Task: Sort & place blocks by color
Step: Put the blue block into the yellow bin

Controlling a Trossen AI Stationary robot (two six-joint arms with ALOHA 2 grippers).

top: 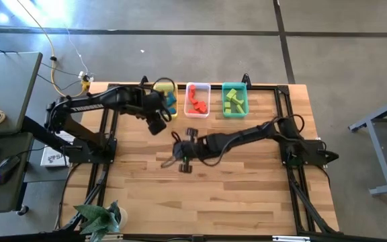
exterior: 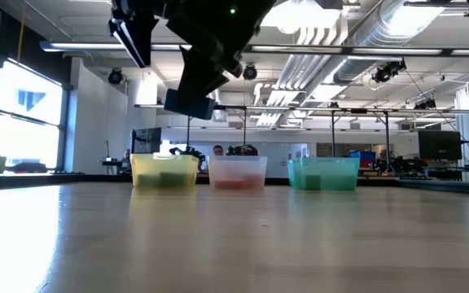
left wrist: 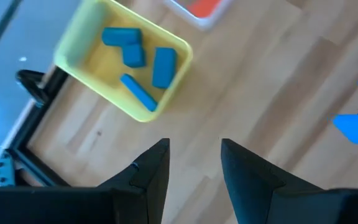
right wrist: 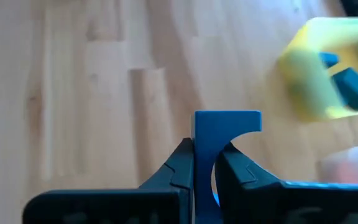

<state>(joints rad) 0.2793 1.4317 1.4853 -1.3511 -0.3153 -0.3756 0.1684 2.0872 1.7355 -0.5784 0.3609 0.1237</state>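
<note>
Nearest to you, the right gripper (top: 182,149) sits over the middle of the table (top: 247,195), its arm reaching in from the right side. In its wrist view the fingers (right wrist: 179,165) are clamped on a blue arch block (right wrist: 227,127), which stands up between them above bare wood.

Farther back and to the left, your left gripper (left wrist: 194,155) hovers over the table just near of the yellow bin (top: 158,89). Its two fingers (left wrist: 154,168) are parted with nothing between them; only table shows through the gap.

Along the far edge you have three bins in a row. The yellow bin on the left holds four blue blocks (left wrist: 138,65), lying loose on its floor. The clear bin (top: 197,86) in the middle holds red-orange blocks (top: 197,102). The teal bin (top: 234,87) on the right holds yellow-green blocks (top: 233,101). From table height the three bins stand side by side, close but apart, with the arms hanging dark above the yellow one.
</note>
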